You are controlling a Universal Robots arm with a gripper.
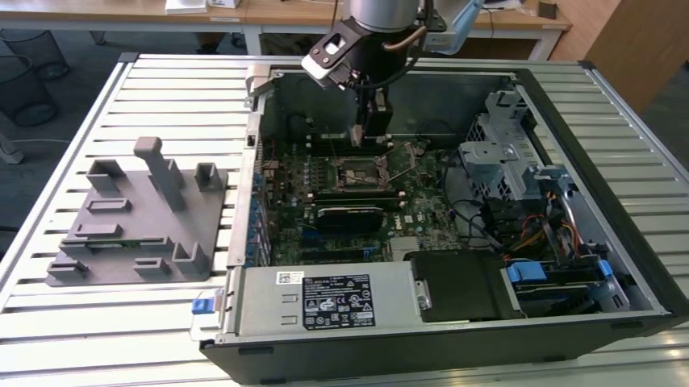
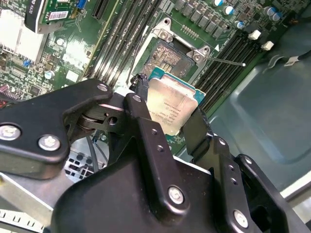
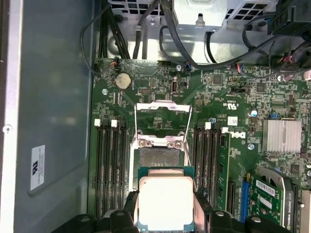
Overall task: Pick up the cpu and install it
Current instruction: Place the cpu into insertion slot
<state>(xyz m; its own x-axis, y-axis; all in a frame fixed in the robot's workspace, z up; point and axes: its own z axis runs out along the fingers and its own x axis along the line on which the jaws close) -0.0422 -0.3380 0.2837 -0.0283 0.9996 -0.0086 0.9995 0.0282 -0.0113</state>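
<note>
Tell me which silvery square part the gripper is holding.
The smooth cpu with the thin green rim, clamped in the gripper; the other, a ribbed heatsink, sits on the motherboard.

Bright, even light; soft shadows
</note>
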